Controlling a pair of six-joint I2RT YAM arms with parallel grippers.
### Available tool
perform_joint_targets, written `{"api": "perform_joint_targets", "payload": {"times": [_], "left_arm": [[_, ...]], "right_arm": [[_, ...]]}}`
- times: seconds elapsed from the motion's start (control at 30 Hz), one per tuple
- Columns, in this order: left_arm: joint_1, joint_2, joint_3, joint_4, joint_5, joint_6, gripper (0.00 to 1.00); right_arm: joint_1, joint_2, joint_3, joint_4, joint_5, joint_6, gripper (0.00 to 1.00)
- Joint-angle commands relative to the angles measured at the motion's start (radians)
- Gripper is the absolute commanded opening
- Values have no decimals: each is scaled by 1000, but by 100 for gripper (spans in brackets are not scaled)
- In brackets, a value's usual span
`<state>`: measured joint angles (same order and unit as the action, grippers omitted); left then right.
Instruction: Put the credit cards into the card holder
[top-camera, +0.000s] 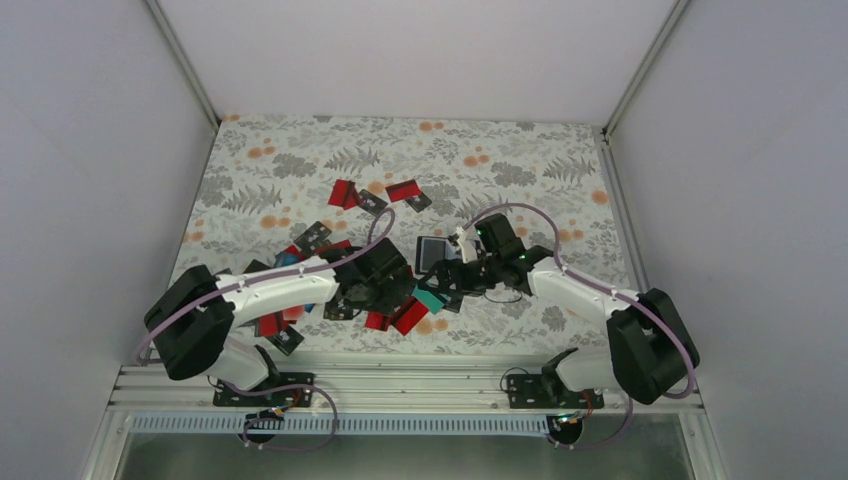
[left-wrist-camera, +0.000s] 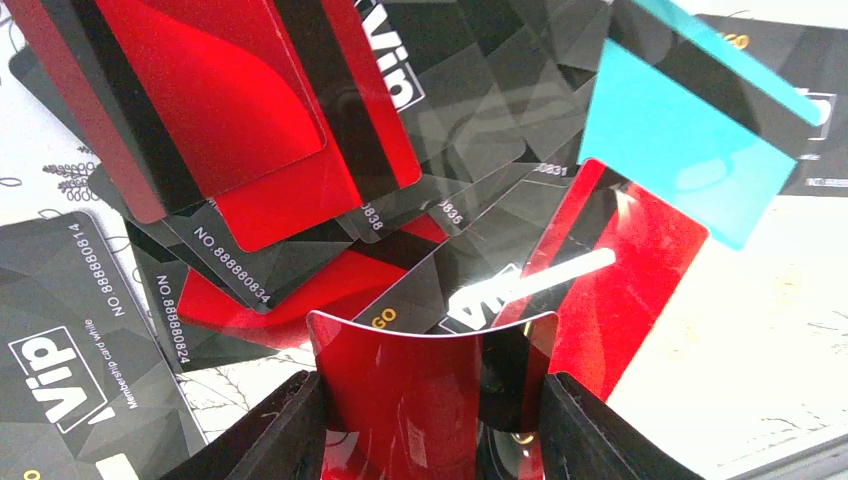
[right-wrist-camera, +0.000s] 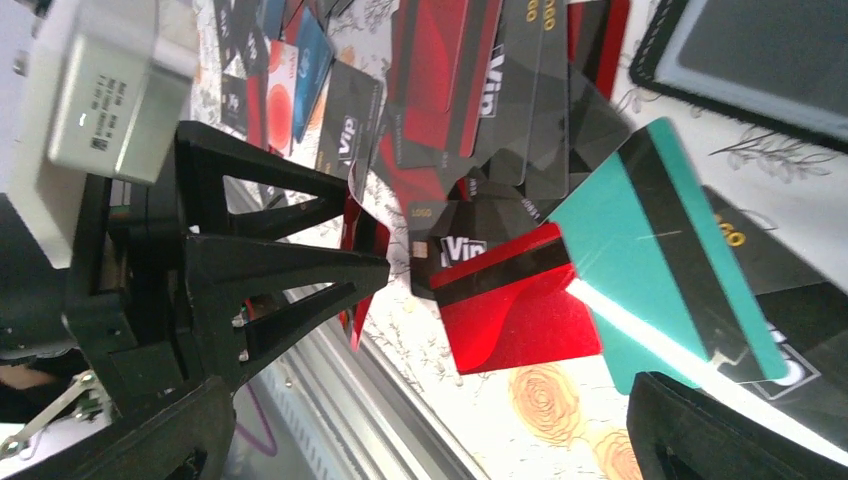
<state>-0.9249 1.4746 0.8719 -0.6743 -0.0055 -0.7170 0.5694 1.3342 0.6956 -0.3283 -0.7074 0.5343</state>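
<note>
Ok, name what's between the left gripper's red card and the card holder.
Between the red card in the left gripper and the card holder lie only flat loose cards; a raised teal card sits close beside that path.

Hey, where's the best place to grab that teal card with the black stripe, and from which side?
Probably by its two long edges, fingers straddling the width from above, at the end that sticks out past the pile over the tablecloth. The teal card lies on top, uncovered, and the left gripper holds a red card that same way, bowed.
</note>
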Motion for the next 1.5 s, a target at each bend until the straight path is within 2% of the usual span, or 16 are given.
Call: {"api": "perform_joint_targets", "payload": {"times": [0.0, 0.37, 0.5, 0.7, 0.97, 1.2, 1.3, 1.47], "left_arm": [[-3, -46, 27, 20, 13, 35, 48], [-21, -97, 33, 98, 33, 149, 45], [-34, -99, 41, 115, 36, 200, 45], [-57, -107, 41, 150, 49, 236, 45], [-84, -107, 39, 182, 53, 243, 44], [-90, -87, 44, 196, 53, 245, 44], [-92, -81, 48, 201, 52, 246, 44], [-92, -77, 50, 208, 50, 245, 44]], "right_arm": [[11, 20, -11, 71, -109, 10, 98], [11, 91, 46, 53, -201, 10, 91], [16, 130, 54, 72, -240, 28, 85], [19, 173, 91, 74, -211, 42, 80], [32, 224, 91, 123, -212, 74, 68], [43, 233, 91, 145, -245, 77, 50], [47, 237, 87, 156, -264, 74, 40], [49, 237, 67, 179, -281, 74, 16]]}}
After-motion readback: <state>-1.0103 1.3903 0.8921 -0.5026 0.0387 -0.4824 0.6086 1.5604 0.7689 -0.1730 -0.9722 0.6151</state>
